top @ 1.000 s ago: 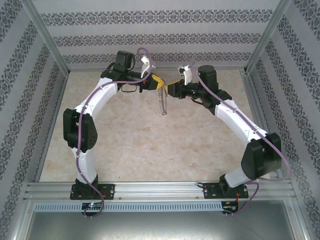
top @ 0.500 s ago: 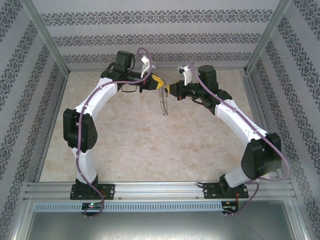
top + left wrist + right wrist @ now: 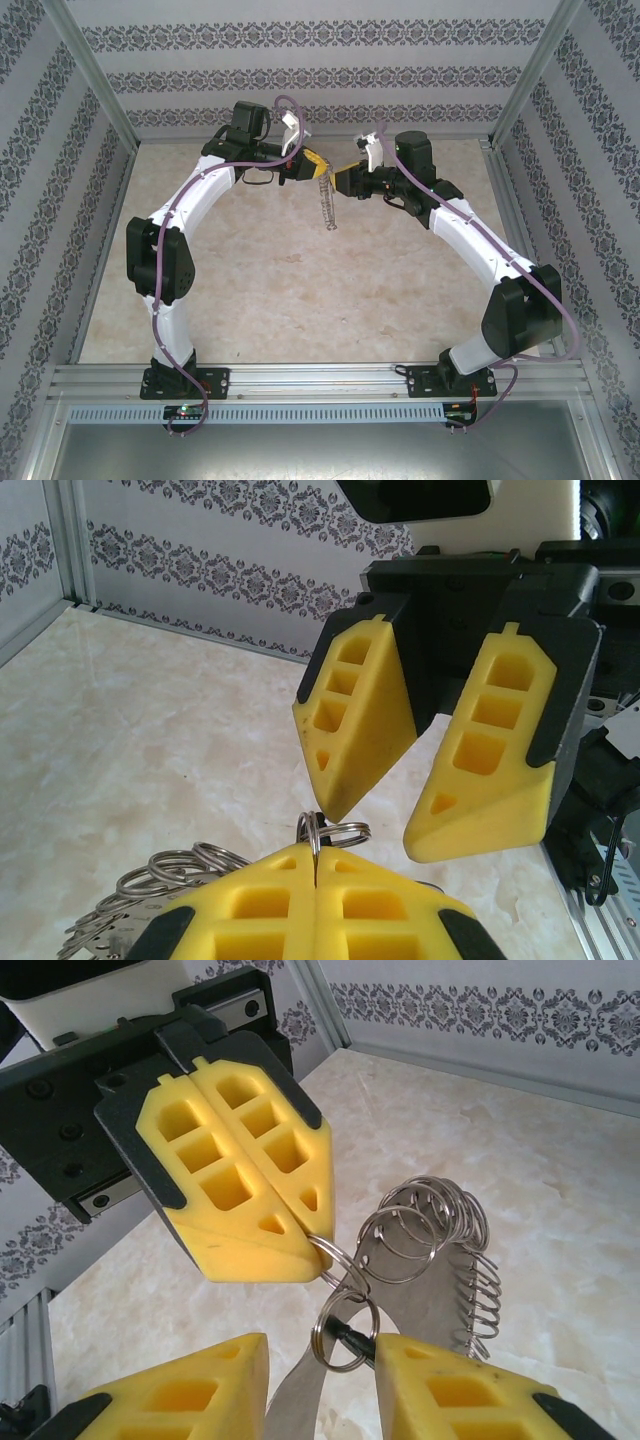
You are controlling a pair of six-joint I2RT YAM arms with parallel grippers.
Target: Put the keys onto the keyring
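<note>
**Left gripper pinches the keyring, right gripper open beside it**

In the overhead view the left arm curves up the left half of the frame. The left gripper (image 3: 308, 165) sits just left of upper centre, above the marble table (image 3: 300, 300). Its yellow fingers are pressed flat together. In its own wrist view the left gripper (image 3: 315, 855) lies at the bottom edge, with one small loop caught in the seam between the fingers.

The keyring (image 3: 325, 200) hangs from that pinch at centre frame, a thin chain-like line running down and slightly right, clear of the table. In the left wrist view its small silver loops (image 3: 170, 875) fan out at the lower left. In the right wrist view the keyring (image 3: 430, 1230) spreads right of centre, below the closed left gripper (image 3: 312, 1238) in the upper left.

Just right of the ring in the overhead view is the right gripper (image 3: 343, 180), facing the left one. The right gripper (image 3: 375, 830) has its fingers well apart, tips just above the pinched loop. In its own view the right gripper (image 3: 322, 1355) spans the bottom edge, jaws wide, with a loop hanging in the gap. A small dark sliver (image 3: 352, 1336) crosses that loop against the right-hand finger. It is too small to tell whether it is the key, or whether the fingers grip anything.
</note>
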